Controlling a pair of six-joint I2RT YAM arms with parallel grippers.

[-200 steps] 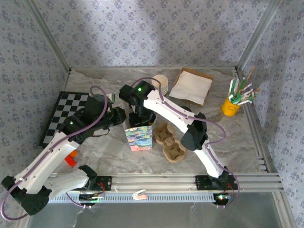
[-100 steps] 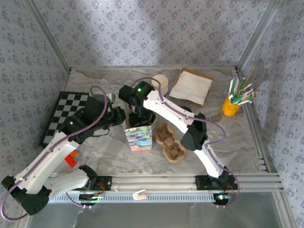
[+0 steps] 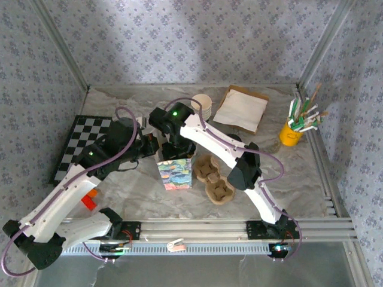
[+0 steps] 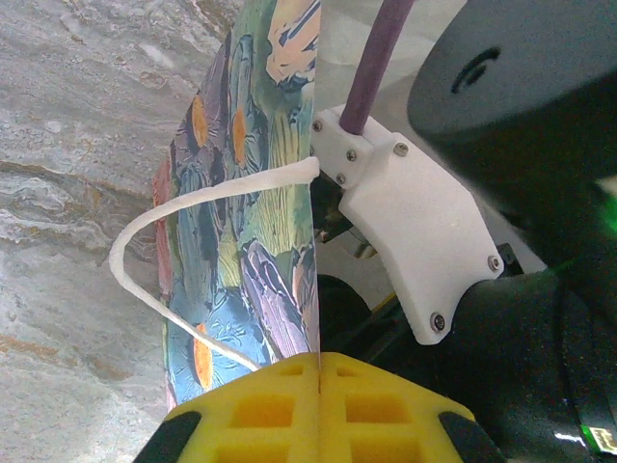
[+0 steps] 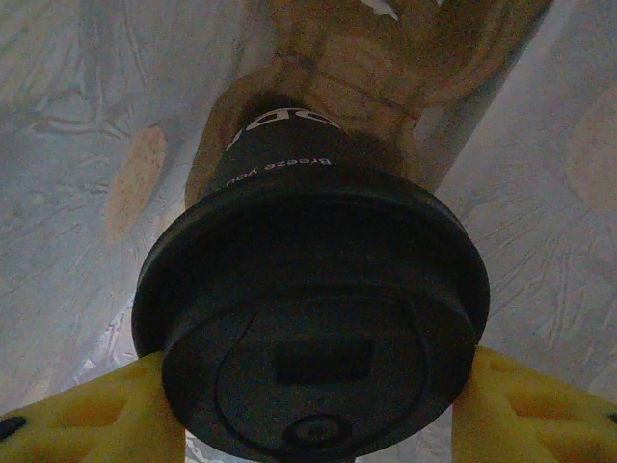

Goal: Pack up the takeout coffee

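1. Now the left tool (image 4: 318, 371) has its yellow pads pressed flat together on the top rim of the paper gift bag (image 3: 175, 173). One wall of the bag is nipped between them, next to the white rope handle (image 4: 145, 231).
2. The right tool (image 5: 318, 405) stands partly open, its two fingers clamped on opposite sides of the lidded coffee cup (image 5: 308, 318). The black lid faces the wrist and the cup's foot points away, down toward the surface (image 3: 275, 179).
3. The bag stands upright about halfway along the near edge of the surface, set a little in from it. The pulp cup carrier (image 3: 213, 179) lies just beside the bag, toward the right edge.
4. From above, the held cup is already down inside the bag, with the right tool reaching in through the mouth. The cup's long axis runs roughly upright, in line with the bag.
5. As I judge it, the left arm is there to steady the rim while the right arm, the one carrying the cup, sets it down inside. How wide the mouth gapes cannot be told, and the wrist view shows brown pulp past the cup's foot, so the cup is already down at a carrier inside the bag
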